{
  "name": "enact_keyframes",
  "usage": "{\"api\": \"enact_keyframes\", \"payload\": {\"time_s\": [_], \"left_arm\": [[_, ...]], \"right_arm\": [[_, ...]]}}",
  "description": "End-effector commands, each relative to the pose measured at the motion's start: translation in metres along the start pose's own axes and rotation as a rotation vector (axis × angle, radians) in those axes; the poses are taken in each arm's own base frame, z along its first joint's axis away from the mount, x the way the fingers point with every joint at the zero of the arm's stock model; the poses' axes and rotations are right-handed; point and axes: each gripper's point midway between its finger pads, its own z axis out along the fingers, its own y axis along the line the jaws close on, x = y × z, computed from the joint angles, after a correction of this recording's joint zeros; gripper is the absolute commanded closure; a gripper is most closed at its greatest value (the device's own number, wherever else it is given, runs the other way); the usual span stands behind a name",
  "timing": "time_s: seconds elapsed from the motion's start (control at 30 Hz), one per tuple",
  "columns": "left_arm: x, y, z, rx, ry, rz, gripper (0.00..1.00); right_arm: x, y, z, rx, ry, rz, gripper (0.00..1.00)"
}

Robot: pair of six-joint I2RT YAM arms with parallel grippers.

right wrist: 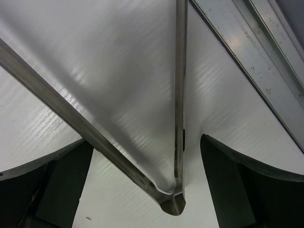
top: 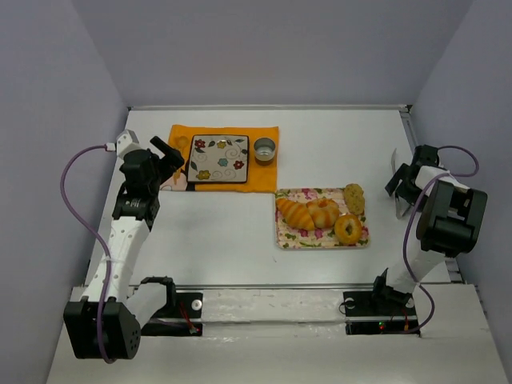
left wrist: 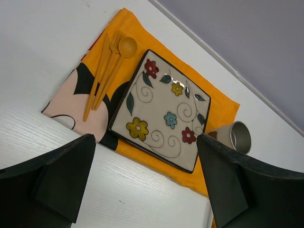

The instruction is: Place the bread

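Note:
The bread (top: 354, 198), a small flat tan speckled oval, lies at the far right corner of the floral tray (top: 320, 240), beside an orange striped croissant (top: 294, 213), a round bun (top: 324, 210) and a ring doughnut (top: 348, 229). My right gripper (top: 406, 182) is right of the tray, open, its jaws wide on either side of metal tongs (right wrist: 175, 142) that lie on the table; the right gripper (right wrist: 147, 185) does not touch them. My left gripper (top: 172, 156) is open and empty at the left edge of the flowered square plate (top: 218, 158). The left gripper (left wrist: 147, 185) hovers over the left end of the orange cloth near the plate (left wrist: 161, 111).
The plate rests on an orange cloth (top: 260, 180) with orange cutlery (left wrist: 107, 66) along its left side. A small metal cup (top: 265, 149) stands on the cloth's right end; the cup (left wrist: 236, 137) also shows in the left wrist view. A metal rail (right wrist: 256, 61) runs along the table's right edge.

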Motion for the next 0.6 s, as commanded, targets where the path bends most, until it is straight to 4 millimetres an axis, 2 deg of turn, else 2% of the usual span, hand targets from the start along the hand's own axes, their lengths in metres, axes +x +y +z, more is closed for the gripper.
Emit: {"api": "enact_keyframes", "payload": {"time_s": [0.0,0.13,0.33,0.43,0.47,0.57], "left_arm": [[-0.037,-0.013,-0.017,0.028,-0.125,-0.006,0.01],[-0.041,-0.011,-0.021,0.020,-0.145,-0.010,0.01],[-0.044,-0.007,-0.022,0.002,-0.163,-0.017,0.01],[-0.044,-0.004,-0.020,-0.015,-0.166,-0.016,0.01],[-0.044,-0.004,-0.019,-0.015,-0.166,-0.016,0.01],[-0.042,-0.004,-0.018,-0.015,-0.161,-0.018,0.01]], "right_arm": [[-0.035,-0.004,0.005,0.015,-0.104,0.045,0.00],[-0.040,-0.001,0.015,0.003,-0.108,0.043,0.00],[-0.036,0.004,0.035,-0.015,-0.066,0.020,0.00],[-0.038,0.009,0.037,-0.053,-0.060,0.017,0.03],[-0.038,0.012,0.037,-0.070,-0.060,0.013,0.07],[-0.039,0.017,0.036,-0.102,-0.064,-0.001,0.32]]}}
